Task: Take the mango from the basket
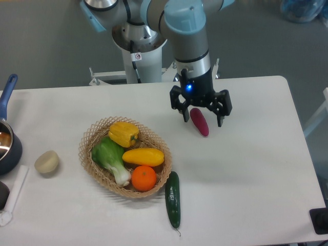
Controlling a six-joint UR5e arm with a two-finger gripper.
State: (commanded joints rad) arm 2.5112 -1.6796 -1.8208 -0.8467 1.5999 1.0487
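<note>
your gripper (203, 118) has its two fingers spread wide with nothing between them, hanging above the table (246, 169) right over the upper end of a dark red sweet potato (200, 122), which lies on the white top apart from the basket. the mango (143, 156) you are after lies lengthwise in the middle of the wicker basket (95, 135), well to the left of and nearer the camera than the fingers. around it in the basket you have a yellow bell pepper (123, 133) behind it, a leafy green vegetable (109, 156) at its left and an orange (144, 178) in front, touching it. a cucumber (172, 199) lies just outside the basket's right rim. far left sit a pale round lump (46, 162) and a blue-handled pot (7, 145).
</note>
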